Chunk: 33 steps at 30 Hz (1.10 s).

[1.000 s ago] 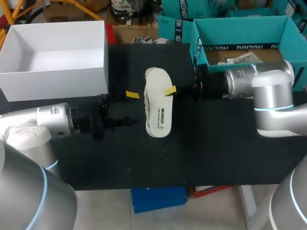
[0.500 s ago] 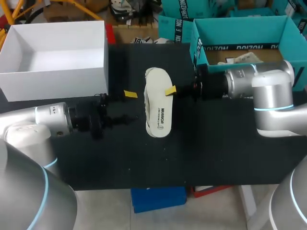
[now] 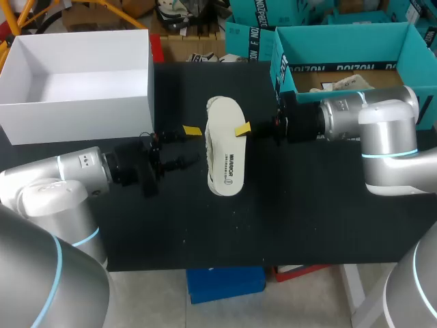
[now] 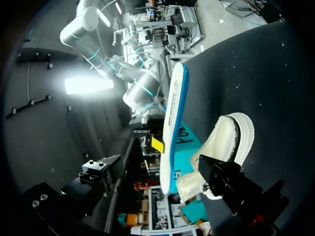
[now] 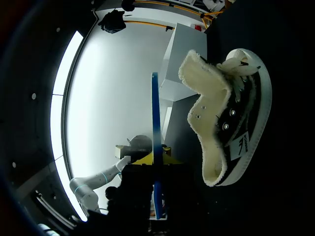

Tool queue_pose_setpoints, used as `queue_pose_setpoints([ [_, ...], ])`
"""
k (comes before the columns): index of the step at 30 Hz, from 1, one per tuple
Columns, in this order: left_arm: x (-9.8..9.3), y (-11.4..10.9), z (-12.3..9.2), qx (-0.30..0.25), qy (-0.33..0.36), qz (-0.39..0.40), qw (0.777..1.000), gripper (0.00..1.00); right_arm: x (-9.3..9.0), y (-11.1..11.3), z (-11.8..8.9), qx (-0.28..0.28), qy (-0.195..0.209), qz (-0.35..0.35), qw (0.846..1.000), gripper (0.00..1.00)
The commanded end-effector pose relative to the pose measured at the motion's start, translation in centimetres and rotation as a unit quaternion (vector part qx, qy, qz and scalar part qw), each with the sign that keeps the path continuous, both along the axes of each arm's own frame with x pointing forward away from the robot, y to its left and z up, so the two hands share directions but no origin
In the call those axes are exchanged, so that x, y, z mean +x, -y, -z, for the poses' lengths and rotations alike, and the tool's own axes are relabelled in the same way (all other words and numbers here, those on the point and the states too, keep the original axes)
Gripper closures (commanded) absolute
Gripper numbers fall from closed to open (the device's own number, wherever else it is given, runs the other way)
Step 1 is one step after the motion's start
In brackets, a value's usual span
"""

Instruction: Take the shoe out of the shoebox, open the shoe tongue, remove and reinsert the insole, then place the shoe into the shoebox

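Note:
A black shoe with a cream lining stands upright in the middle of the black table [image 3: 287, 225]. My right gripper [image 5: 153, 158] is shut on a white insole with a blue underside [image 5: 155, 123], held flat just above the shoe. In the head view the insole [image 3: 231, 154] covers most of the shoe, and the right gripper [image 3: 244, 130] grips its right edge. My left gripper [image 3: 188, 146] stands open just left of the shoe with nothing between its fingers. In the left wrist view the insole [image 4: 172, 118] and shoe [image 4: 229, 140] lie straight ahead. The teal shoebox [image 3: 341, 44] stands at the back right.
A large white open box [image 3: 75, 109] stands at the back left, also showing beyond the shoe as the white box [image 5: 179, 59] in the right wrist view. Crumpled paper [image 3: 345, 85] lies inside the teal shoebox. Bare black tabletop stretches in front of the shoe.
My left gripper drew back slightly, then came forward and up toward the shoe's left side, staying open. The right arm and the insole have not moved.

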<state>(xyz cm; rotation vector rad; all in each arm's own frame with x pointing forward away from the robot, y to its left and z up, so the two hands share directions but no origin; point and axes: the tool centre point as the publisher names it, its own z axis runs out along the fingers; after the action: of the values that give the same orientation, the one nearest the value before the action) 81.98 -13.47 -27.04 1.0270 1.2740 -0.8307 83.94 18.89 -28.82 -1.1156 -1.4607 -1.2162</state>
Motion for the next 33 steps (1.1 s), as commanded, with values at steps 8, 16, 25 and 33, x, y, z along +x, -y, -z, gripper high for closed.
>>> queue_pose_setpoints([
  [8, 3.6, 1.1, -0.4, 0.011, 0.0, 0.038, 0.999, 0.0, 0.0, -0.1, 0.0, -0.001, 0.0, 0.0, 1.0, 1.0],
  [16, 4.0, 2.3, 0.6, 0.016, -0.008, 0.057, 0.998, 0.0, 0.0, -0.1, 0.0, -0.001, 0.0, 0.0, 1.0, 1.0],
  [25, 4.2, 3.3, 1.5, 0.018, -0.016, 0.076, 0.997, 0.0, 0.0, -0.1, 0.0, -0.001, 0.0, 0.0, 1.0, 1.0],
  [33, 4.5, 3.7, 1.3, 0.014, -0.012, 0.082, 0.996, 0.0, 0.0, -0.1, 0.0, -0.001, 0.0, 0.0, 1.0, 1.0],
])
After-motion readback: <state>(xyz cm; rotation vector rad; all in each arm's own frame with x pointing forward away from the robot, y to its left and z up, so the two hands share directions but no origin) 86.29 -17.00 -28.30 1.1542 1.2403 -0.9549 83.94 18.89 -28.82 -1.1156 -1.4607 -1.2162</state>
